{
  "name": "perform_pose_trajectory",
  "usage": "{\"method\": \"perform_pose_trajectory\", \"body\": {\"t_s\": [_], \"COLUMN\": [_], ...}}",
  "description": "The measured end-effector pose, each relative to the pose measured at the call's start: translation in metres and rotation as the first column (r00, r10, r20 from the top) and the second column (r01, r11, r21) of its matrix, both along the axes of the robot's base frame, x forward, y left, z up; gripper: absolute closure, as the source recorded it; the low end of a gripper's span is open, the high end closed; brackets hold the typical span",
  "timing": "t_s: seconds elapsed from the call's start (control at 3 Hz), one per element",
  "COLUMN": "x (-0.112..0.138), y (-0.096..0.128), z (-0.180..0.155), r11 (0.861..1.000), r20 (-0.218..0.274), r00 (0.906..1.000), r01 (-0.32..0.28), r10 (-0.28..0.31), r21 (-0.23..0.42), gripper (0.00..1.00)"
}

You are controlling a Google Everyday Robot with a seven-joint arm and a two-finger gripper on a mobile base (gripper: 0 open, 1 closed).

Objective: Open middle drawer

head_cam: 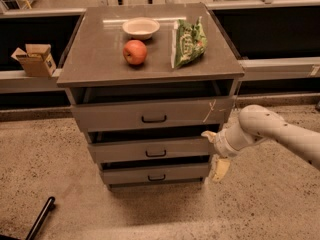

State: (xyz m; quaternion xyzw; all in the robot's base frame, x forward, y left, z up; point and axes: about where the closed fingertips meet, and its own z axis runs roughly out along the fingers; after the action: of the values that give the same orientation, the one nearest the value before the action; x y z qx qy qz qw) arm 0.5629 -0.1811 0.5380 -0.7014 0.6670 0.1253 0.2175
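The grey cabinet (150,59) has three drawers. The middle drawer (125,151) has a flat grey front with a small dark loop handle (155,154) at its centre, and a dark gap shows above the front. My gripper (214,151) is at this drawer's right end, on the cabinet's right side. Its fingers are spread one above the other, the upper fingertip (206,133) near the drawer's top corner and the pale lower finger (219,169) beside the bottom drawer (130,175). It holds nothing.
The top drawer (115,116) has a pale scratch at its right. On the cabinet top are a red apple (135,52), a white bowl (141,27) and a green bag (187,43). A cardboard box (34,59) sits on a ledge at left. A black rod (40,218) lies on the floor.
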Motion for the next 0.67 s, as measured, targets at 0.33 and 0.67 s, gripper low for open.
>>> {"method": "perform_pose_trajectory", "body": {"t_s": [0.33, 0.67], "x": [0.003, 0.007], "y": [0.003, 0.004], "z": [-0.014, -0.029], "r11": [1.000, 1.000], "r20": [-0.015, -0.032], "r00": [0.9998, 0.9993], "r01": [-0.015, -0.022], "r10": [0.015, 0.021], "r21": [-0.007, -0.009], "gripper": [0.00, 0.00]}}
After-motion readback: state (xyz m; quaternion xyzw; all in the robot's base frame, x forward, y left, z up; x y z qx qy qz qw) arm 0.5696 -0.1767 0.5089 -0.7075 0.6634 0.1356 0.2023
